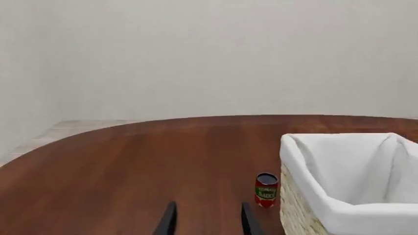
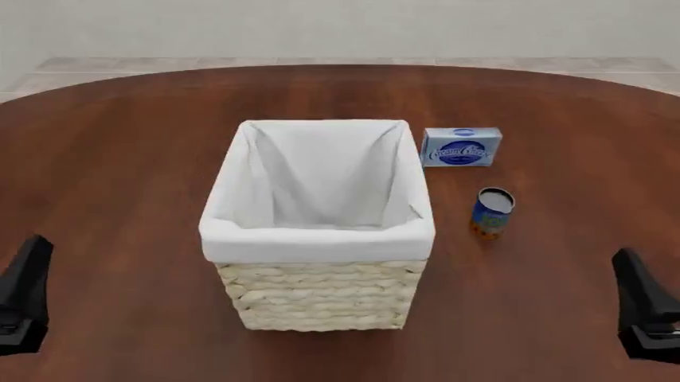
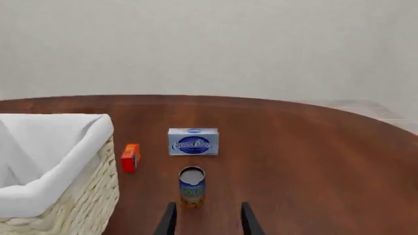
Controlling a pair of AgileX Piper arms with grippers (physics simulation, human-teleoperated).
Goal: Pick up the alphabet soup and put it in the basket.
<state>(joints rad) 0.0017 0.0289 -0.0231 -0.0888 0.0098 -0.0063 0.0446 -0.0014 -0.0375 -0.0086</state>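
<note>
right gripper (image 3: 204, 221) (fingers spread, holding nothing) faces the upright alphabet soup (image 3: 192, 186) beside the basket (image 3: 98, 132).

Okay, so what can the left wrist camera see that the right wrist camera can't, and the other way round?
Only the left wrist view shows a small red and green can standing upright on the table close to the basket's wicker wall, and the left claw, open. Only the right wrist view shows the alphabet soup upright just ahead of the open right claw, the blue-and-white box behind it, and a small orange box near the basket. Both show the basket and the brown table.
</note>
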